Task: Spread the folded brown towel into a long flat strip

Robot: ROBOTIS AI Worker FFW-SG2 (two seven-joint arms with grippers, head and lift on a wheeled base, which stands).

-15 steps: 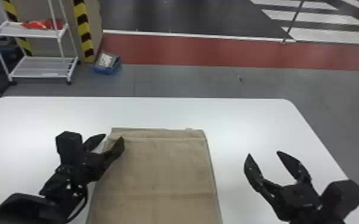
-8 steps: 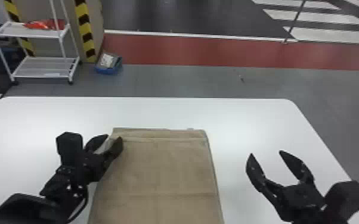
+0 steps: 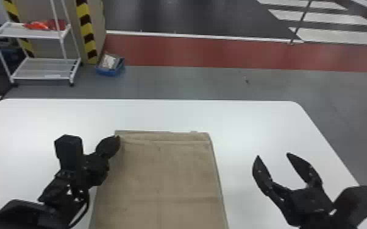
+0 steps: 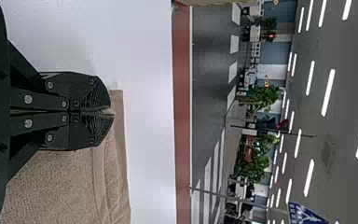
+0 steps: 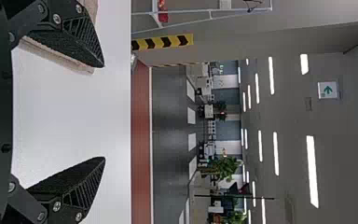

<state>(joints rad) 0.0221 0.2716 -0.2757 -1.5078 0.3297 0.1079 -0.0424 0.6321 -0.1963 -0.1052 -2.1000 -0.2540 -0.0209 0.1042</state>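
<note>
In the head view my left gripper (image 3: 117,140) is at the far left corner of the brown towel (image 3: 164,176), which lies flat and folded from mid-table toward the near edge. Seen from the left wrist, the fingers of my left gripper (image 4: 109,111) are pressed together, with a bit of the brown towel (image 4: 114,163) pinched at their tips. My right gripper (image 3: 272,155) stands off the towel's right side, its fingers wide apart. In the right wrist view, white tabletop lies behind the gap of my right gripper (image 5: 104,112), and the towel (image 5: 56,53) is partly behind one finger.
The white table (image 3: 253,121) has its rounded far right corner beyond my right gripper. Past the table, on the floor, stand a white wheeled rack (image 3: 44,68) and a blue bin (image 3: 109,71).
My left gripper has closed on the towel's far left corner; its fingers were apart there before. The right gripper has stayed in place, still spread.
</note>
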